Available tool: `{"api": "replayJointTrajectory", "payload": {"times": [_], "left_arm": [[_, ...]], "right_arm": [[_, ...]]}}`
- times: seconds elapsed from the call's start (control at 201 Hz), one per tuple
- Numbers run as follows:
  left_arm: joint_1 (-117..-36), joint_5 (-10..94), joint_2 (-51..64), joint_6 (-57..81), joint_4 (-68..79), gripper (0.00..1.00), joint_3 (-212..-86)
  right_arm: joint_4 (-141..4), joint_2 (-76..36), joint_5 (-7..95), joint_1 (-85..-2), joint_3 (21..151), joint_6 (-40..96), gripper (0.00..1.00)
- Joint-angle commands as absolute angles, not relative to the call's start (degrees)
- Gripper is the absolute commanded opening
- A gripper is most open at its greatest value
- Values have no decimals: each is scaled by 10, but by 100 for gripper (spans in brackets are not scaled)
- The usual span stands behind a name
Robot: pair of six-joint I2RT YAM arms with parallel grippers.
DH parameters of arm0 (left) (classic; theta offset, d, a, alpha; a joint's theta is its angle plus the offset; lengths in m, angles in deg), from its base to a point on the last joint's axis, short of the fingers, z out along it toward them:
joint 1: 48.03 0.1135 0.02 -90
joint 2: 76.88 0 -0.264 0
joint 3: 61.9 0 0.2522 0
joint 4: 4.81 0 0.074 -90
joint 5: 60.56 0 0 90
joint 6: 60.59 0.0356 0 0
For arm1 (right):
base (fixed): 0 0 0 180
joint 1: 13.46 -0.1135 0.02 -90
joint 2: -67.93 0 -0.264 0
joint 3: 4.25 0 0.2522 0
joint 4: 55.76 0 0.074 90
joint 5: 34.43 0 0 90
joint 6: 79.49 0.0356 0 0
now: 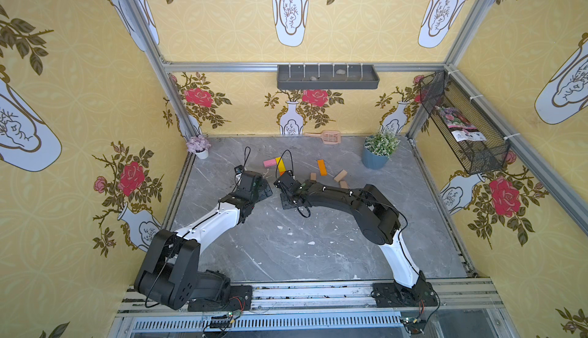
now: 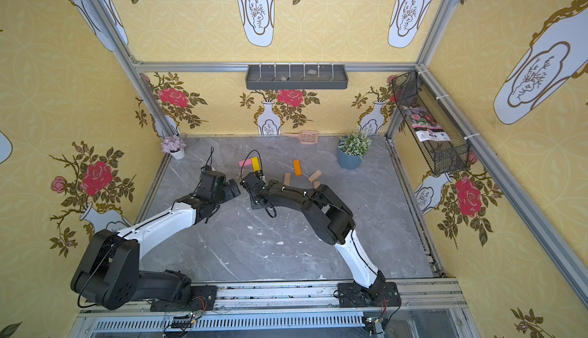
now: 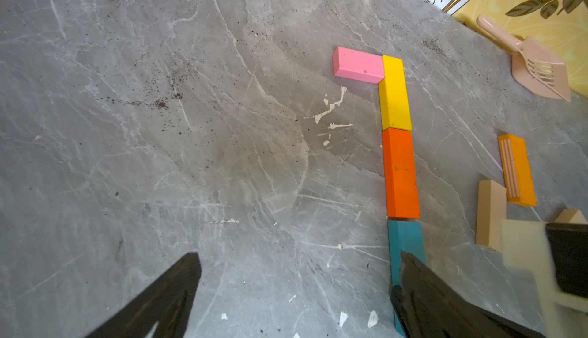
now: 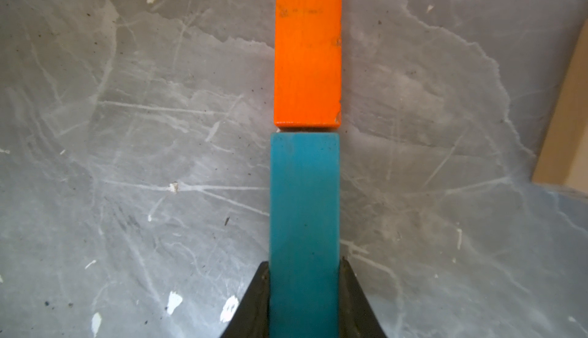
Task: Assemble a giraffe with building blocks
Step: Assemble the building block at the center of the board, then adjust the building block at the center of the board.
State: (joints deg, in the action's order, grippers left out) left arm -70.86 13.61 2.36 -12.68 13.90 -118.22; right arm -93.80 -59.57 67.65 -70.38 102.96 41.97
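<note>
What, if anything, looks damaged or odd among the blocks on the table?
The orange block in the neck has a chipped corner next to the blue block. Dark grit lies scattered on the table.

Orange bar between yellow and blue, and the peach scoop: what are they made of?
Orange bar: probably wood under matte paint; a chipped corner shows pale material. Scoop: likely moulded plastic, smooth and evenly peach, with thin slotted ribs.

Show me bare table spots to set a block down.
Bare: marble between white flowerpot and pink block; the wide stretch between the arm bases. Crowded: from the blue block to the blue pot, among loose orange block and tan blocks.
</note>
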Motion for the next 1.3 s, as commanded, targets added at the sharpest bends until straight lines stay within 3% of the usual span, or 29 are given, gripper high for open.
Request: {"api": "replayJointTrajectory", "payload": {"times": [0.0, 0.119, 0.264, 0.314, 0.518, 0.722, 0.906, 1.026, 1.15, 1.299], "left_arm": [[-709, 137, 23, -130, 128, 99, -1179], [-708, 139, 22, -130, 128, 99, -1179], [-707, 139, 20, -130, 128, 99, -1178], [-707, 139, 18, -130, 128, 99, -1178], [-707, 110, 13, -129, 121, 99, -1169], [-706, 57, 1, -177, 135, 99, -1157], [-711, 47, 16, -96, 187, 99, -1208], [-717, 127, 61, -63, 197, 99, -1263], [-821, 169, 103, -32, 205, 99, -1343], [-912, 187, 231, -30, 305, 98, -1507]], "right_arm": [[-967, -602, 664, -703, 1029, 423, 21], [-968, -601, 666, -703, 1030, 423, 28], [-970, -599, 669, -704, 1031, 424, 57], [-971, -595, 671, -705, 1030, 424, 62], [-976, -522, 701, -706, 1004, 429, 67], [-945, -364, 771, -681, 859, 422, 72], [-874, -200, 805, -591, 668, 398, 73], [-800, -116, 812, -522, 575, 359, 75], [-769, -78, 840, -462, 519, 397, 82], [-749, -51, 852, -406, 463, 463, 83]]}}
